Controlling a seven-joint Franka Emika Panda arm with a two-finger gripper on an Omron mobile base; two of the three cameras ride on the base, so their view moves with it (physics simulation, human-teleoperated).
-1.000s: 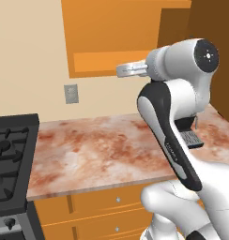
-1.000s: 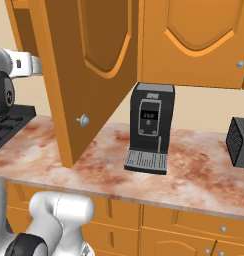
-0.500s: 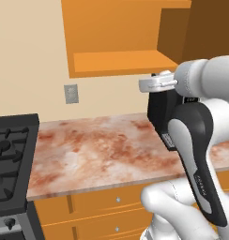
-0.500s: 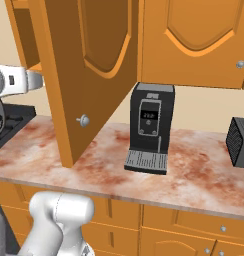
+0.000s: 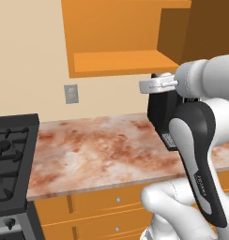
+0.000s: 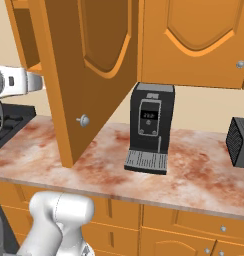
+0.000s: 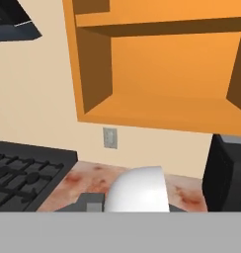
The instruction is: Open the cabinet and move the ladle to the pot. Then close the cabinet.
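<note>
The small silvery-white ladle (image 7: 137, 190) is seen in the hand view as a pale rounded bowl just ahead of the camera, rising between the two dark finger tips. From this it is judged to be gripped already, with the jaws held wide apart about its rounded bowl. The handle itself is hidden, so the direction of the long axis cannot be told. The white two-finger gripper (image 5: 145, 86) is held in the air above the mottled reddish stone counter (image 5: 97, 150), in front of and just below the orange wooden wall cabinet (image 5: 121, 61). It is pointed toward the wall and the open cabinet. The wide arched cabinet door (image 6: 89, 75), with its small round silver knob (image 6: 84, 120), is swung fully outward and stands between the arm and the black coffee machine (image 6: 150, 127). A grey wall outlet (image 5: 71, 93) is set in the cream wall below the cabinet's lower shelf. The step in hand is judged to be the carry to the pot, which is most likely to be found on the stove side. The coming move therefore turns on the ladle bowl being led leftward and lowered. The open door is left on the arm's right, to be shut afterwards.
</note>
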